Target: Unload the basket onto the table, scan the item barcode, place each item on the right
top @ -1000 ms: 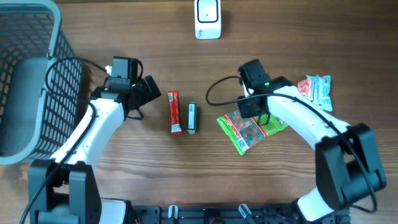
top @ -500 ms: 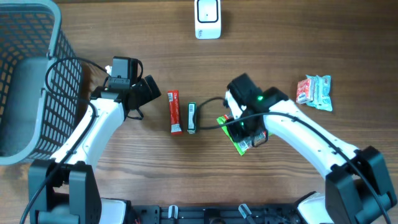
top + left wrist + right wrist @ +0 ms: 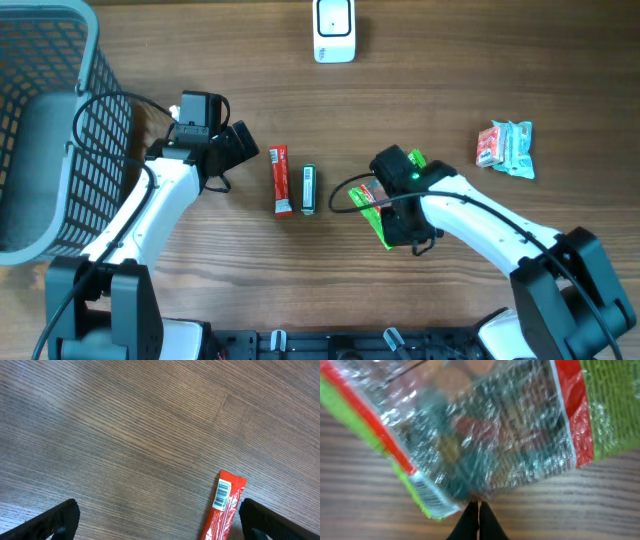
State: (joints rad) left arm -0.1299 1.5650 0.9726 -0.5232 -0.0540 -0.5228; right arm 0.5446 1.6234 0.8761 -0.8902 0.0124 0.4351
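Counter (image 3: 480,60): brown wood grain, carrying everything here; the scanner (image 3: 333,30) stands at its far edge and is my marker for the rest.
Basket (image 3: 90,60): grey mesh, far off to the left of the scanner, at the counter's corner.
Right arm (image 3: 480,215): white with black joints, reaching in from the robot's side to a spot nearer the robot than the scanner and a little to its right.
Left arm (image 3: 150,205): same make, bent between the basket and the scanner's left side.
Snack bag (image 3: 372,205): green and red with a clear crinkled window, well to the robot's side of the scanner and slightly right, tucked under the right wrist; in the right wrist view it fills the frame, blurred.
Scanner: small white box with a dark face.
Candy packet (image 3: 506,147): red and pale blue, well to the scanner's right, apart from the bag.
Left pincer (image 3: 160,520): jaws spread wide, nothing between them, poised above bare wood to the scanner's left, beside the red bar's top end.
Right pincer (image 3: 478,520): tips pressed together, nothing between them, just at the lower edge of the snack bag.
Red bar (image 3: 281,180): lying flat, robot-side and left of the scanner; a barcode shows at its top end.
Dark bar (image 3: 309,189): just beside the red bar, on the side nearer the scanner's line.
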